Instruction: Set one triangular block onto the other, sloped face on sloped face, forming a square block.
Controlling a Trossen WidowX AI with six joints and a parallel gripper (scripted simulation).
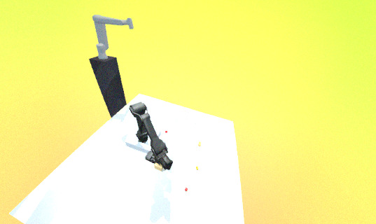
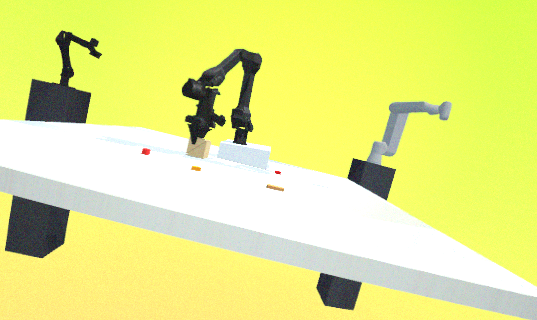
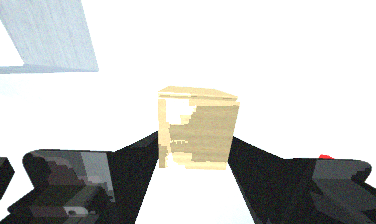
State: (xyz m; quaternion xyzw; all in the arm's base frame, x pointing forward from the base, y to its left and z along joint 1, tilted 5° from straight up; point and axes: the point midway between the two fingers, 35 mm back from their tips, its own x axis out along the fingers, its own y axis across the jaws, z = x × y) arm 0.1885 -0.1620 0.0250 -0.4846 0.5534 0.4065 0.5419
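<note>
Two tan triangular blocks are together under my hand. The upper block [image 2: 193, 146] [image 3: 209, 132] is between my fingers. The lower block [image 2: 200, 153] [image 3: 199, 91] is beneath it on the table [image 1: 213, 157] [image 2: 334, 220]; a diagonal seam shows between them in the exterior view. In the wrist view a thin line parts them near the far edge, so I cannot tell whether the sloped faces fully touch or the ends are even. My gripper [image 2: 195, 142] [image 3: 192, 134] is shut on the upper block. In the top view my hand hides part of the blocks.
My arm stands on a white base [image 1: 137, 146] [image 2: 244, 153] close to the blocks. Small red pieces [image 1: 186, 189] [image 2: 146, 151] [image 3: 326, 157] and small yellow-orange pieces [image 1: 197, 168] [image 2: 196, 168] lie around. A grey arm [image 1: 101, 33] [image 2: 395, 130] stands on a pedestal beyond the table.
</note>
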